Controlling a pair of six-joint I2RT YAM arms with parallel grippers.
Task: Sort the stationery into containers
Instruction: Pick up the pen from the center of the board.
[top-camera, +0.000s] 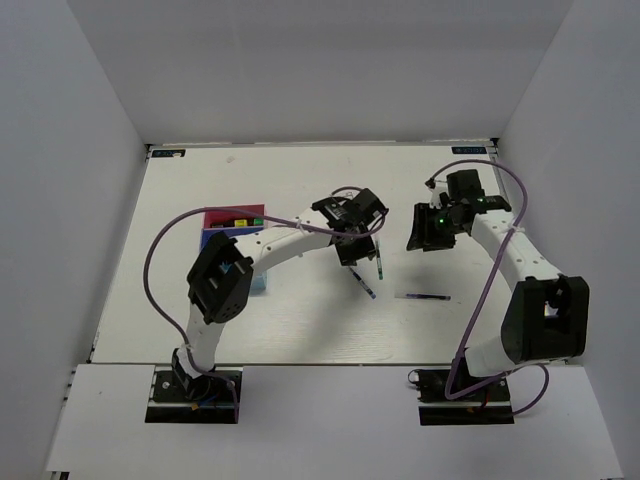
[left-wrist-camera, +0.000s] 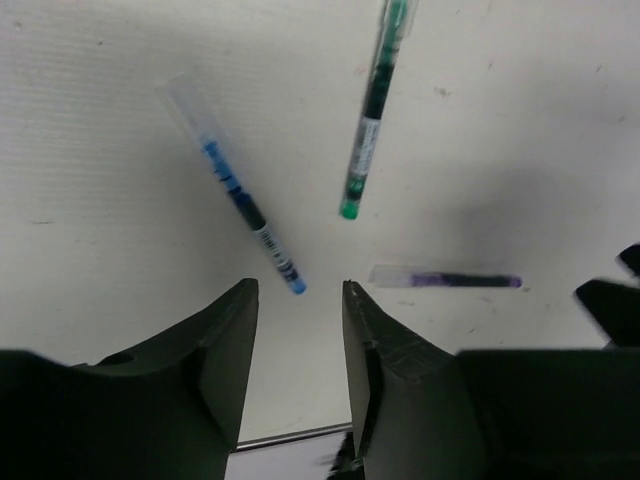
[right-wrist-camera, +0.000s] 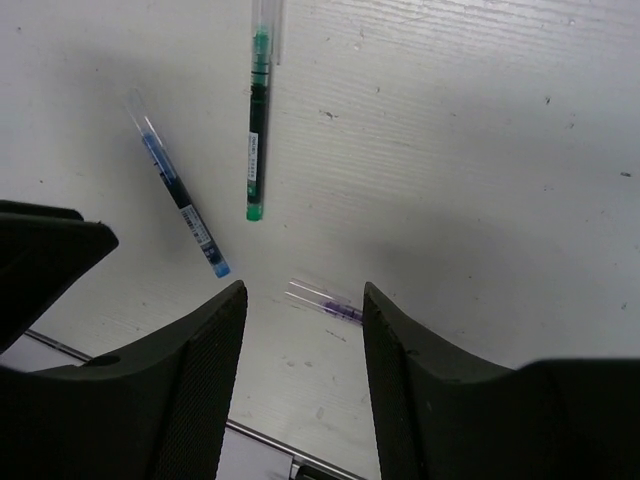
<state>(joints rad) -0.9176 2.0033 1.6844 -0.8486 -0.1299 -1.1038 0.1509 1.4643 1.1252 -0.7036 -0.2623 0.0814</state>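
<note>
Your left gripper (left-wrist-camera: 298, 292) has its jaws apart, empty, near the blue pen (left-wrist-camera: 240, 195) and green pen (left-wrist-camera: 372, 120) on the surface (left-wrist-camera: 90, 90); your right gripper (right-wrist-camera: 304, 295) shows its jaws apart too

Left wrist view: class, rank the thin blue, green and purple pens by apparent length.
Longest, unranked: thin blue pen and thin green pen, which runs off the top edge.
Then thin purple pen, clearly shortest.

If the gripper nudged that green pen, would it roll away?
Probably: the green pen looks slim and round, lying flat on the white table, so a sideways push likely rolls it. It looks like stiff, light plastic and should lift without bending. Its glossy barrel might slip.
</note>
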